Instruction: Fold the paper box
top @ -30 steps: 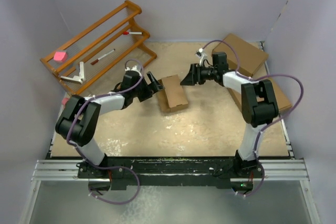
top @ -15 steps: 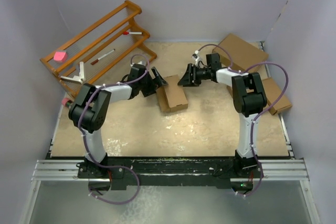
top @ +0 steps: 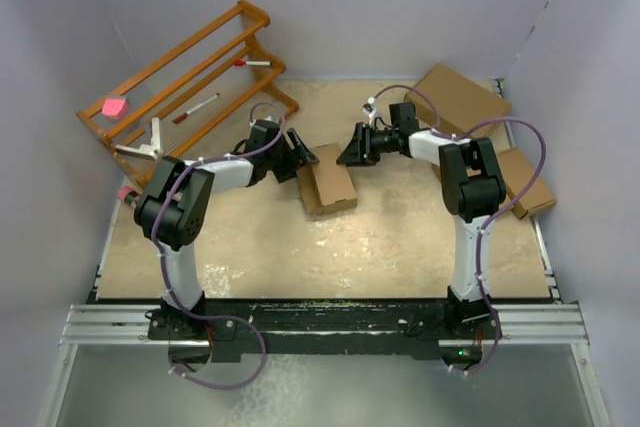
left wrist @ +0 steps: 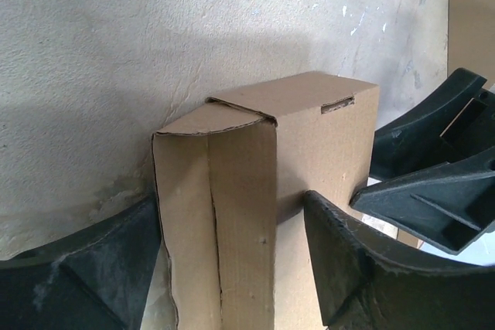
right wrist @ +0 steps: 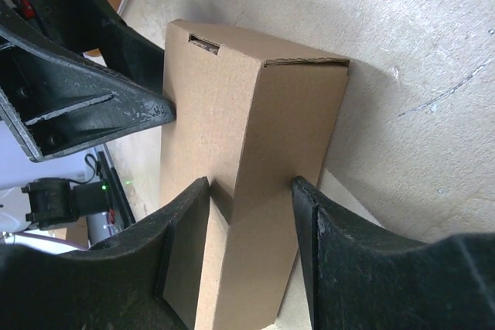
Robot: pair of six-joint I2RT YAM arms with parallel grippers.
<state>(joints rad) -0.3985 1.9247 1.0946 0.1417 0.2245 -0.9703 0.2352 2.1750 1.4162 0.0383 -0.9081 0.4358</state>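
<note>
The paper box lies folded up as a small brown cardboard carton in the middle of the table. My left gripper is at its far left corner and my right gripper at its far right corner. In the left wrist view the box stands between the black fingers, which are still closing, so the left gripper is not yet shut on it. In the right wrist view the box is pinched across its narrow side by my right gripper. The left gripper's fingers show beyond it.
A wooden rack holding markers and a pink block stands at the back left. Two ready-made brown boxes lie at the back right, behind the right arm. Purple walls close in the table on three sides.
Both grippers have come in to the box's far end from either side, and their jaws have narrowed around it. The box has shifted only slightly.
</note>
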